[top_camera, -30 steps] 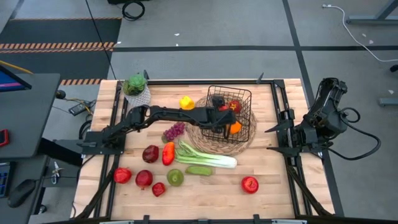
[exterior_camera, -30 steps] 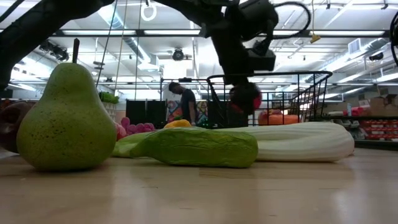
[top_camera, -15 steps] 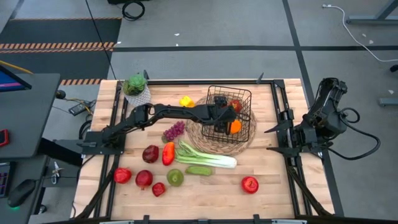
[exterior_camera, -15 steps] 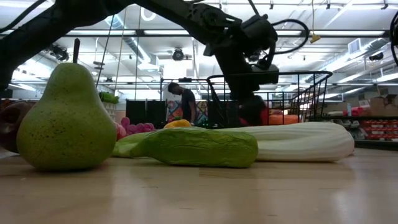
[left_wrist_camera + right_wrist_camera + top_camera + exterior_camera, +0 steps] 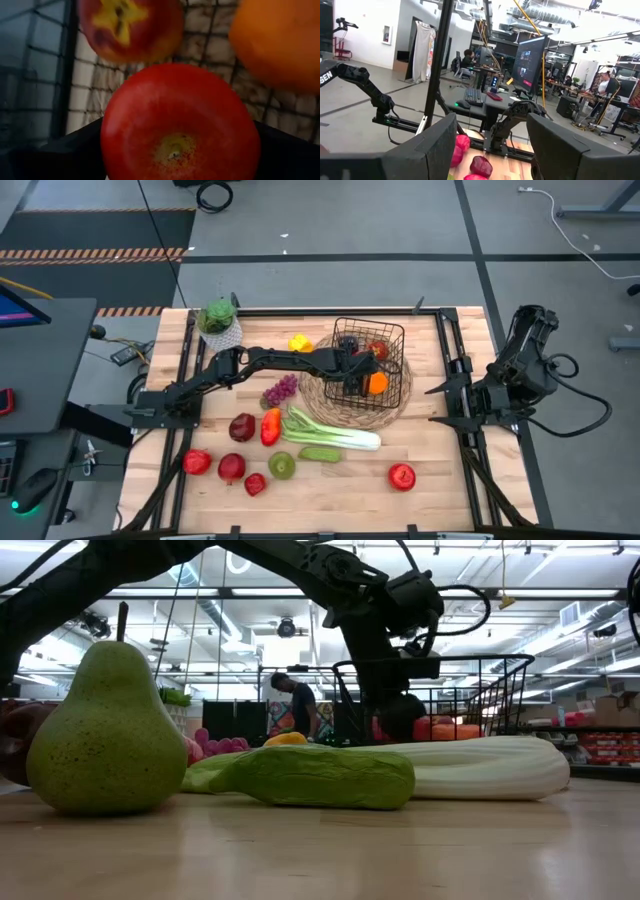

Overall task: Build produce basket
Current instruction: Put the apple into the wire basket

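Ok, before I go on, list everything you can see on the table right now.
basket: one, black wire, on mat
mat: one, woven straw, table centre
orange: one, in basket
held apple: one, red, in basket
loose apples: five, red, outside basket
peppers: yellow, red, left of mat
grapes: one bunch, purple, beside mat
leek, cucumber, pear: green, below mat
plant: one, white pot, corner
left end effector: in basket, gripping held apple
right end effector: open, table's right edge
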Robot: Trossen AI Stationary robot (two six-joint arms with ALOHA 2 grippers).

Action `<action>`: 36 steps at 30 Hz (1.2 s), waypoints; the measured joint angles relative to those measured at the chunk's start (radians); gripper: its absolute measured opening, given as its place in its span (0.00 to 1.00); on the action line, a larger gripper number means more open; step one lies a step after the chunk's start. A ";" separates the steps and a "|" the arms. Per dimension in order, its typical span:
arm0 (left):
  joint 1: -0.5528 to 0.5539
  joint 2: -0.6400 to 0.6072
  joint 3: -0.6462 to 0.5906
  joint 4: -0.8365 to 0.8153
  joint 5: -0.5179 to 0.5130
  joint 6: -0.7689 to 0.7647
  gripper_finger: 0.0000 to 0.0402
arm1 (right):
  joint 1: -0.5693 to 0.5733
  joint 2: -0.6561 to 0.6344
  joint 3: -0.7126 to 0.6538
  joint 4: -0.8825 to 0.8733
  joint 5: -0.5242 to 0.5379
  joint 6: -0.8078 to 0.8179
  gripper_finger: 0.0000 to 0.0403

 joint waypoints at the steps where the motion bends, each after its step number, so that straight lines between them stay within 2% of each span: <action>1: 0.000 0.000 0.000 -0.018 0.001 -0.006 0.88 | 0.000 0.000 0.000 0.000 0.000 0.000 0.61; 7: 0.001 0.000 0.000 -0.109 0.003 -0.033 0.88 | 0.000 0.000 0.000 0.000 -0.001 0.000 0.61; 19: 0.011 0.000 0.000 -0.113 0.109 -0.100 0.88 | 0.000 0.000 0.000 0.000 -0.002 0.000 0.61; 30: 0.013 0.000 0.001 -0.093 0.108 -0.155 0.88 | 0.000 0.000 0.000 0.000 -0.002 0.000 0.61; 33: 0.013 -0.001 0.001 -0.087 0.108 -0.151 0.90 | 0.000 0.000 0.000 0.000 -0.002 0.000 0.61; 36: 0.013 -0.001 0.001 -0.081 0.108 -0.144 0.96 | 0.000 0.000 0.000 0.000 -0.002 0.000 0.61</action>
